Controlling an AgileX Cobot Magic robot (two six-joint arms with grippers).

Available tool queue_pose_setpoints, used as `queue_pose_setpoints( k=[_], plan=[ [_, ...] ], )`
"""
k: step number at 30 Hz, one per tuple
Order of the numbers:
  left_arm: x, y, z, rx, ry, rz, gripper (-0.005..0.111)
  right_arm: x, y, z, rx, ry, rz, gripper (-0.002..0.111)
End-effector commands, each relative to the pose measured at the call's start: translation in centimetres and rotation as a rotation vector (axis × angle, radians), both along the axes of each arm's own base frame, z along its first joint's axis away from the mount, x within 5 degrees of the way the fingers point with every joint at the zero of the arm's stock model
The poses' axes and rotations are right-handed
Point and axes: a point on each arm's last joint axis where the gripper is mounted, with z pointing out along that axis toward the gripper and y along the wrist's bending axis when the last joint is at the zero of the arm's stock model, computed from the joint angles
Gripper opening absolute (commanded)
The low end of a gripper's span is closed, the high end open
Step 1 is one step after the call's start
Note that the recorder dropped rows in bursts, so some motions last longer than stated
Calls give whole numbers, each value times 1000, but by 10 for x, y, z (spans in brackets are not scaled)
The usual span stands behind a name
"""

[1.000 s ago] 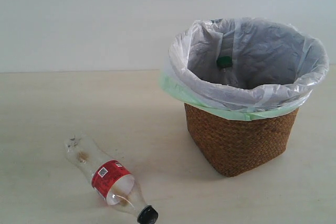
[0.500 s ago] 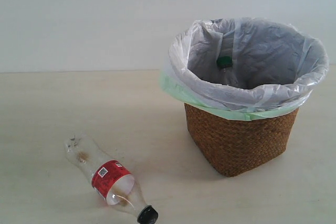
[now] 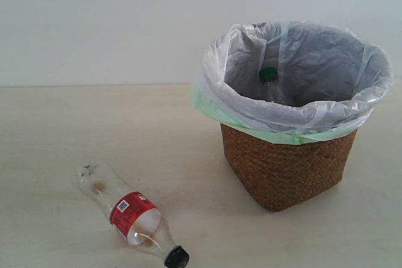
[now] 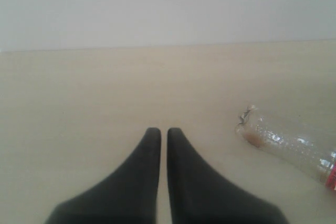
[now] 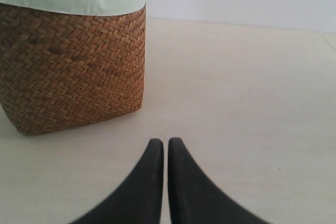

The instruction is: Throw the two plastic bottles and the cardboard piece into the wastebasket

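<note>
Red-label bottle (image 3: 129, 214), black cap, lies on its side on the table (image 3: 75, 123) in the lower left of the exterior view, cap toward the bottom edge. Wastebasket (image 3: 286, 167) stands right of centre, well apart from it. Inside its liner bag (image 3: 314, 48) we see the green-capped bottle (image 3: 268, 75), only cap and neck showing. Left gripper (image 4: 159, 132): we note fingers together, holding nothing, tips over bare table. The red-label bottle's base end lies near them, off to one side, not touching. Right gripper (image 5: 165, 142): fingers together, empty, with the wastebasket's woven wall near but clear of the tips.
</note>
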Motion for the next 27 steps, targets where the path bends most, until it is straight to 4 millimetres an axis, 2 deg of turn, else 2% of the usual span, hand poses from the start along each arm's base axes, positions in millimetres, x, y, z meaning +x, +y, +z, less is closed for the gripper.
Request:
queue_pose_setpoints(
  k=[1,11,13,14,17,21,24,26,27],
  plan=[
    [0,0,-1,4,2,2,4,0,0,0,-13,-6,-4,0],
    [0,0,-1,4,2,2,4,0,-1,0,-17,-7,-4,0],
    [0,1,0,77,-15,-5,4,0,-1,0,-17,-7,-4,0],
    [1,1,4,121,-55,-9,4,0,-1,0,-17,-7,-4,0],
    [2,-1,14,-2,-170,-6,4,0,-1,0,-17,-7,-4,0],
    [-2,0,45,20,-511,6,4,0,-1,0,-17,-7,-4,0],
    [-13,2,67,-211,-786,-11,4,0,-1,0,-17,-7,-4,0],
    [-18,1,74,-412,-870,-79,4,0,-1,0,-17,-7,-4,0],
    [-19,0,76,-447,-890,-106,4,0,-1,0,-17,-7,-4,0]
  ],
)
